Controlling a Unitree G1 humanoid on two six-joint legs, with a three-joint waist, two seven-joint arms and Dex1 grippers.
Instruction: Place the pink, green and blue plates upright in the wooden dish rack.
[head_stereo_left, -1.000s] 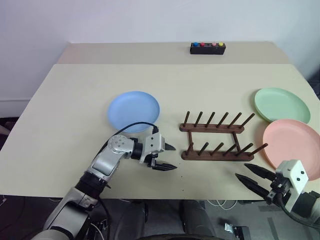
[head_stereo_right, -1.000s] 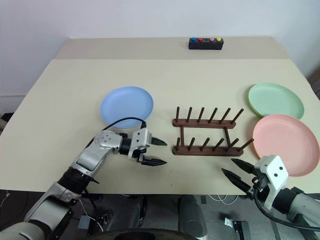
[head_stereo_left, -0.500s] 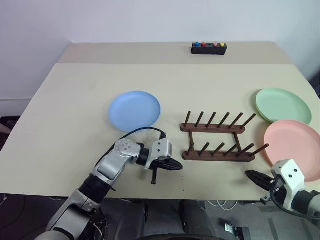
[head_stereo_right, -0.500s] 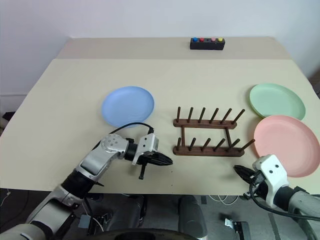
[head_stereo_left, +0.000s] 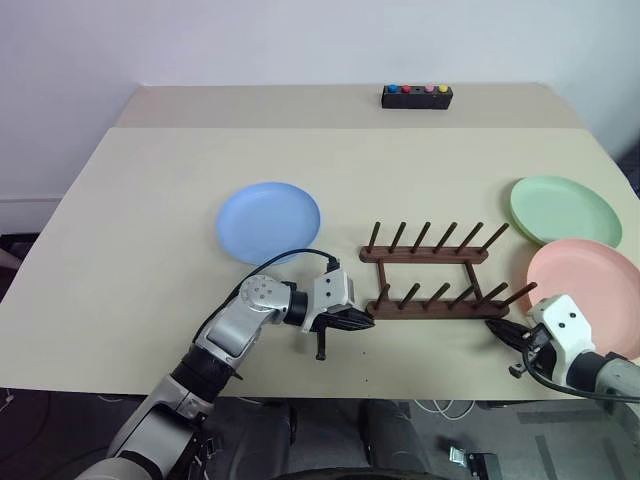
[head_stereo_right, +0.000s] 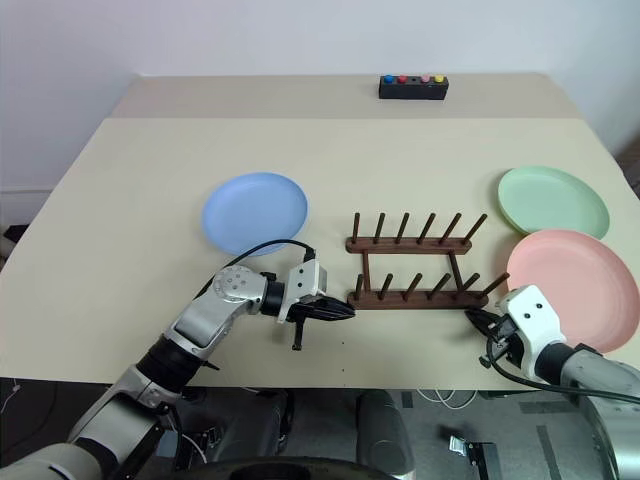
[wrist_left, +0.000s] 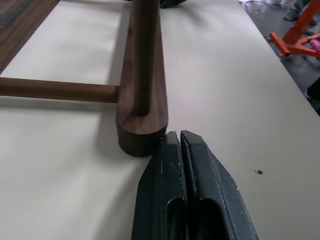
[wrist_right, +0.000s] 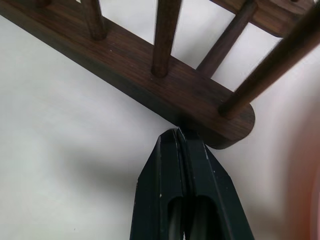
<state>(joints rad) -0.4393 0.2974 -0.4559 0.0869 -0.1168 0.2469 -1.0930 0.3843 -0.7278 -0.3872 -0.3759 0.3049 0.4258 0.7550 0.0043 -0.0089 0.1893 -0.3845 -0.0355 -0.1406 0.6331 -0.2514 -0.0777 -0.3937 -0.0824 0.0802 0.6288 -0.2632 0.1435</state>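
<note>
Both grippers have closed in on the wooden dish rack (head_stereo_left: 436, 280): the left gripper (head_stereo_left: 362, 319), fingers pressed together and empty, touches its near rail's left end; the right gripper (wrist_right: 179, 136), fingers likewise together, meets the right end. The blue plate (head_stereo_left: 268, 221) lies flat left of the rack; the green plate (head_stereo_left: 563, 209) and pink plate (head_stereo_left: 585, 282) lie right on the surface (head_stereo_left: 150, 200).

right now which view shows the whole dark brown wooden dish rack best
The left eye view: the dark brown wooden dish rack shows complete, both rails and all pegs. The right eye view matches it. The left wrist view catches one rail end; the right wrist view, the near rail's other end and some pegs.
</note>
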